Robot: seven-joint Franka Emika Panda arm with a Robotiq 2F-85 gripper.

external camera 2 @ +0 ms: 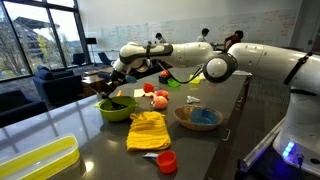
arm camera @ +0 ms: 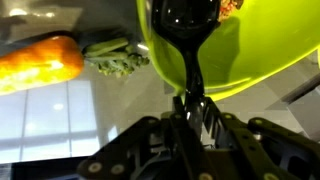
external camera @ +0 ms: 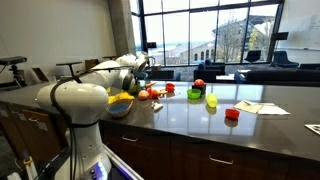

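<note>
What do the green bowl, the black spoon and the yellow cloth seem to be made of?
The green bowl is likely plastic: smooth, slightly glossy, with an even bright colour. The black spoon in the gripper is probably plastic, shiny with sharp highlights; coated metal is possible. The yellow cloth looks like soft fabric, matte, with folds.

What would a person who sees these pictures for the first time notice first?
First, the white arm stretched over the dark counter, its jaws closed on a black spoon that dips into a lime green bowl. Next, the bright yellow cloth lying near that bowl, with a red cup close to it. In the wrist view, an orange carrot lies beside the bowl.
</note>
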